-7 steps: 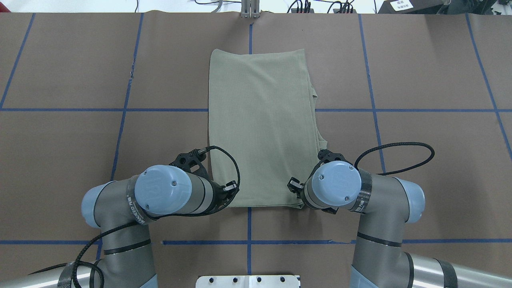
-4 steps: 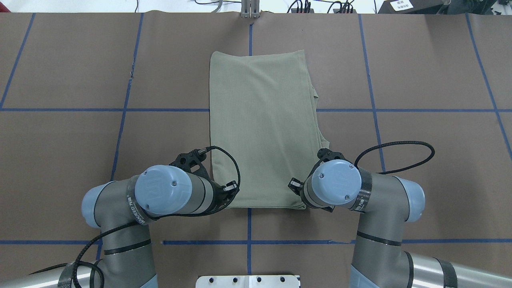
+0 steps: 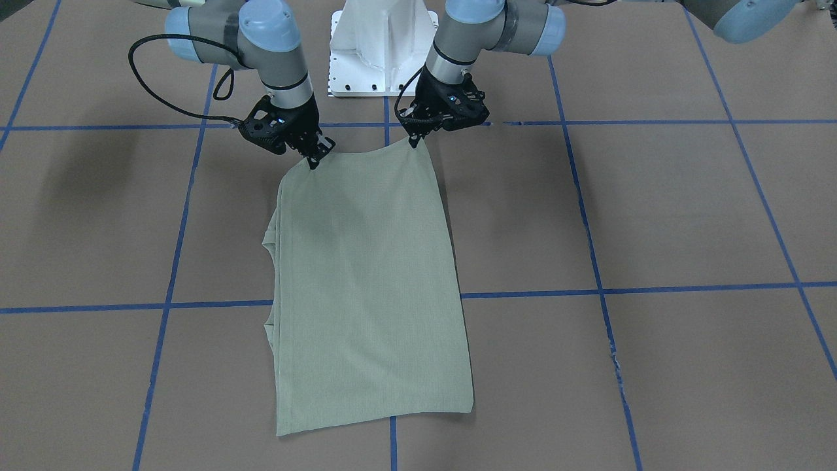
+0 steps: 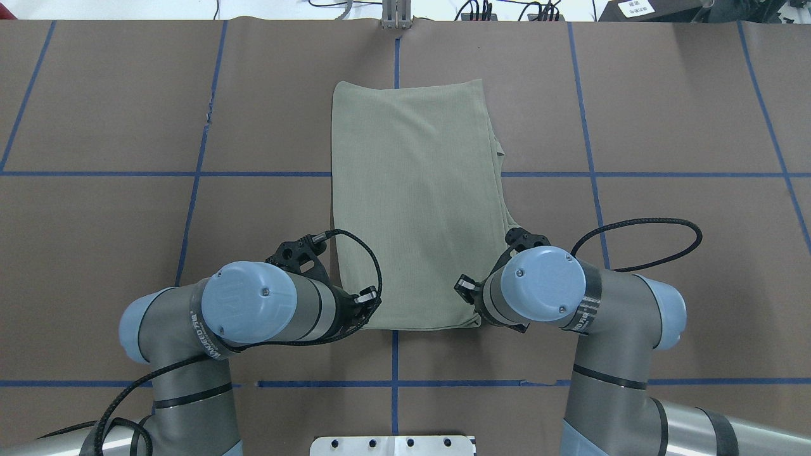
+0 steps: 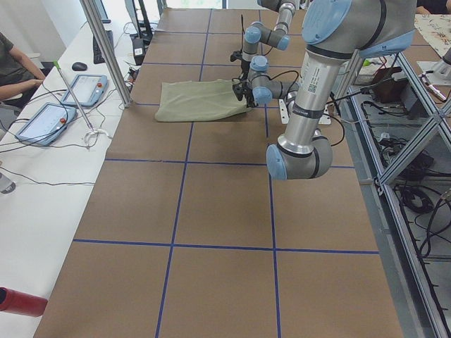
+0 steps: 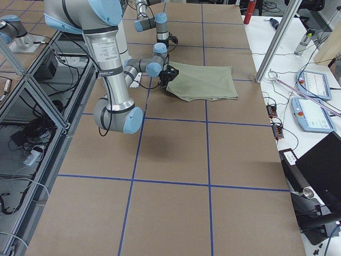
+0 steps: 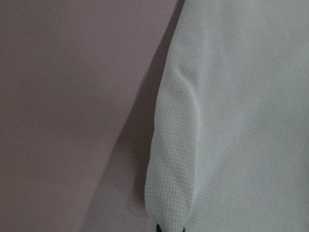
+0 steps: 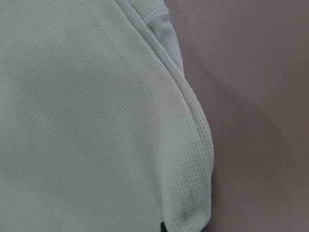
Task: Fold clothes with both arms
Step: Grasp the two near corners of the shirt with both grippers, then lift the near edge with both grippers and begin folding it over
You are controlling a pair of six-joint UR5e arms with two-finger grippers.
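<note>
A: Where's the shirt [image 3: 366,281]?
B: Folded into a long strip, lying flat along the middle of the bench [image 3: 654,216].
A: And the grip?
B: The left claw [image 3: 414,140] is clamped on one corner nearest the robot, the right claw [image 3: 314,161] on the other. Both corners sit slightly raised.

Loads of bare tabletop [image 4: 95,253] on both sides of the folded shirt [image 4: 412,202]. Near edge is crowded: left pincer [image 3: 413,140] and right pincer [image 3: 315,159] clamp its corners, white pedestal base [image 3: 382,46] just behind, black cable [image 4: 659,220] looping outward on the robot's right.
</note>
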